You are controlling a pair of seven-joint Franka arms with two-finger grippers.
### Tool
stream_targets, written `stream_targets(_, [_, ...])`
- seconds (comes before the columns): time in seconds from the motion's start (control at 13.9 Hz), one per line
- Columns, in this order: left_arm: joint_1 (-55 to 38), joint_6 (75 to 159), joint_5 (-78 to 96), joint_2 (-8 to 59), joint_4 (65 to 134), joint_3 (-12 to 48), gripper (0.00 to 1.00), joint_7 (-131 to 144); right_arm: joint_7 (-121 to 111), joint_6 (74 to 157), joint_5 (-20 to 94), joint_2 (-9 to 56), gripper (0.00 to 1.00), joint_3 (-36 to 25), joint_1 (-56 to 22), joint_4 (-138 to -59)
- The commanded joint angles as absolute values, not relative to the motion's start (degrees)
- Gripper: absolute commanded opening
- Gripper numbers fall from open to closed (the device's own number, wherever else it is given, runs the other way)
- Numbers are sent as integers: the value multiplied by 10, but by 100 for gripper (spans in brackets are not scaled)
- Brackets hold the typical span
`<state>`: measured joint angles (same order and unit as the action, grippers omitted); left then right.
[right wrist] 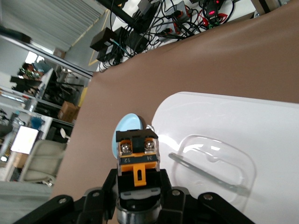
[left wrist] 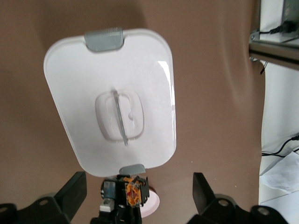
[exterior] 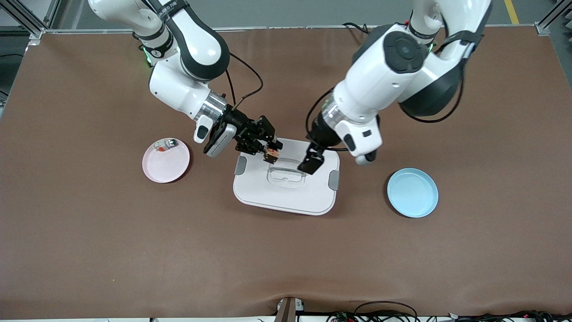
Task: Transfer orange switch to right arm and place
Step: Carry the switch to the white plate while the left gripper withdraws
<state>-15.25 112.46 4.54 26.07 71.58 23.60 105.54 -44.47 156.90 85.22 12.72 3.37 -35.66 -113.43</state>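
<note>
Orange switch (exterior: 271,153) is pinched tight between the fingers of the right gripper (exterior: 268,151), up in the air over the white lid (exterior: 286,192), which lies on the brown table (exterior: 89,246). The left gripper (exterior: 313,162) is held over the same lid with its fingers spread apart and nothing between them. A pink plate (exterior: 166,166) and a blue plate (exterior: 412,192) are seen beside the lid.
</note>
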Motion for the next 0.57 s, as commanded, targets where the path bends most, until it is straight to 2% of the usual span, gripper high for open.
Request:
stream_targets(0.0, [-115,1085,47,232,722,236,100,981,-460,1565,803,124,0,34,-343,-1145])
stream_targets(0.29, [-81,1055,46,219,722,235,100,885,-453,1523,702,122,0,34,-315,-1146])
stream_targets(0.5, [-53,1011,35,193,726,227,100,727,-391,1445,582,117,0,31,-279,-1141])
